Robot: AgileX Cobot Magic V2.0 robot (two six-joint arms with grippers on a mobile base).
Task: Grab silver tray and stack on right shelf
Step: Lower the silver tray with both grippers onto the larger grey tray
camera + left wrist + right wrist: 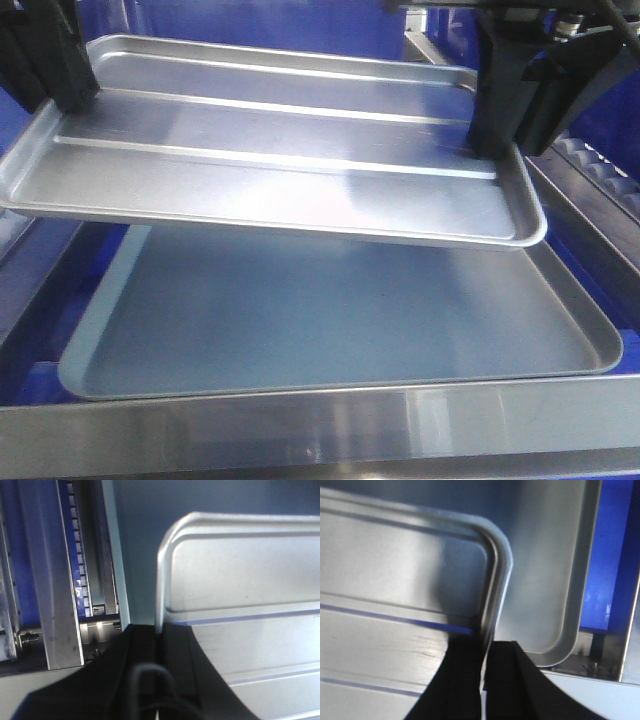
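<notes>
Left pincer (pixel 158 639), right pincer (pixel 485 652), gripping silver tray (pixel 280 190)

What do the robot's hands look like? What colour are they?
Both are plain black. The left hand has broad, flat fingers with curved sides, and a black cable loops behind them. The right hand has the same shape. No labels or markings show on either.

Far half of grey tray (pixel 330 320) hidden under silver tray (pixel 280 170)
</notes>
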